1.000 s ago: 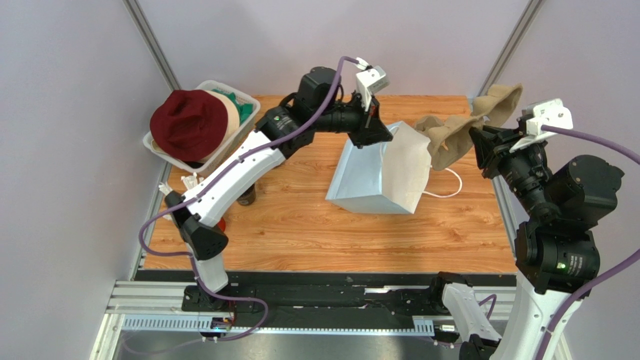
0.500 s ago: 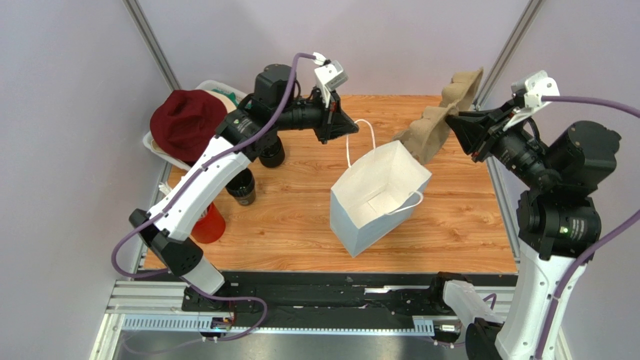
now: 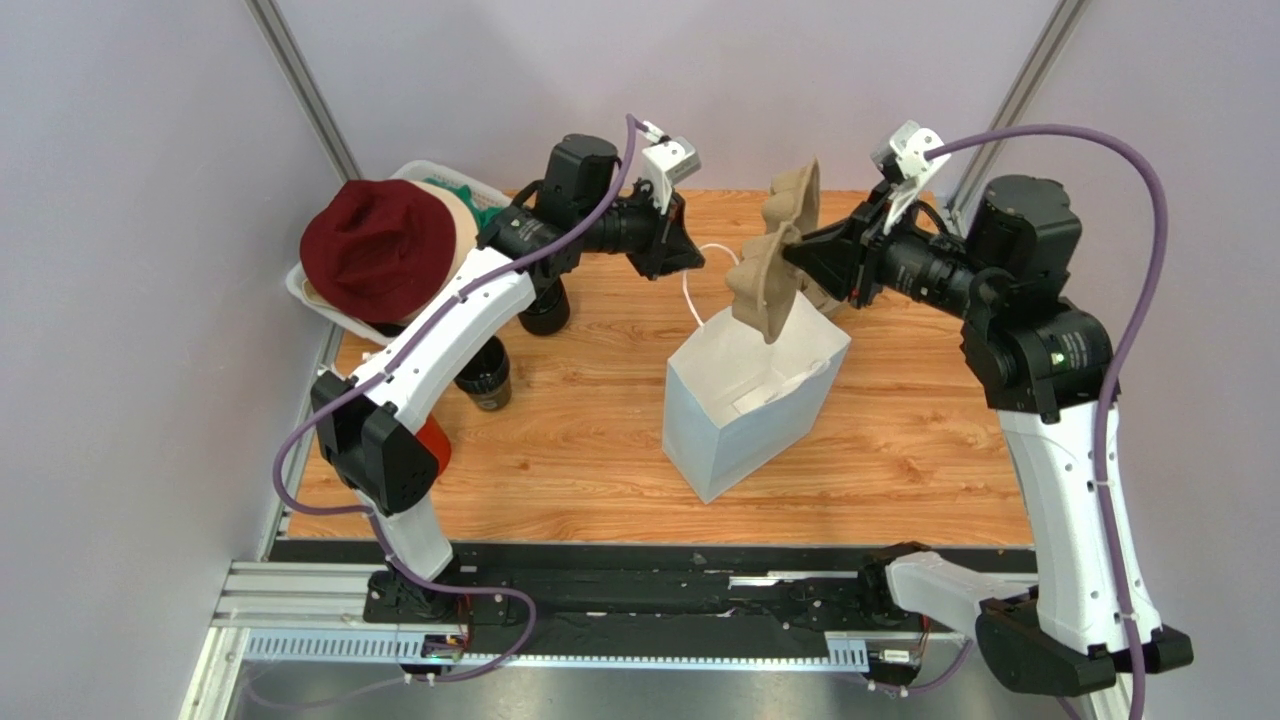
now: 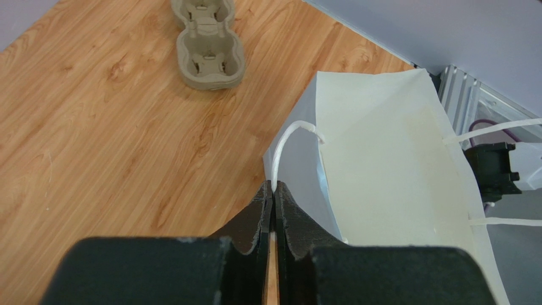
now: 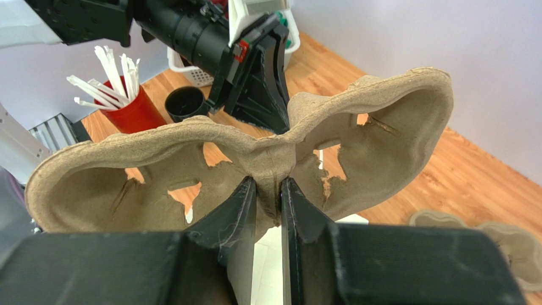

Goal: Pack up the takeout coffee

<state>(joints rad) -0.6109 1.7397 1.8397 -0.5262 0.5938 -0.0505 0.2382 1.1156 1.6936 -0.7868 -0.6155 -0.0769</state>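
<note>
Coffee: the takeout coffee (image 3: 486, 378), two small dark cups, stands at the left of the bench (image 3: 917, 435), beside the left arm and well apart from the paper bag (image 3: 729, 435).
Bag: upright mid-bench, mouth open.
Left hand (image 4: 273, 190): fingers pressed almost together, pinching the bag's white cord handle (image 4: 289, 136) at their tips.
Right hand (image 5: 268, 187): pinching the middle rib of a pulp cup tray (image 5: 382, 127), held on edge just above the bag's mouth.
Other: a second pulp tray (image 4: 207, 44) lies flat on the bench; a red cup of straws (image 5: 130, 111) stands near the coffee.
</note>
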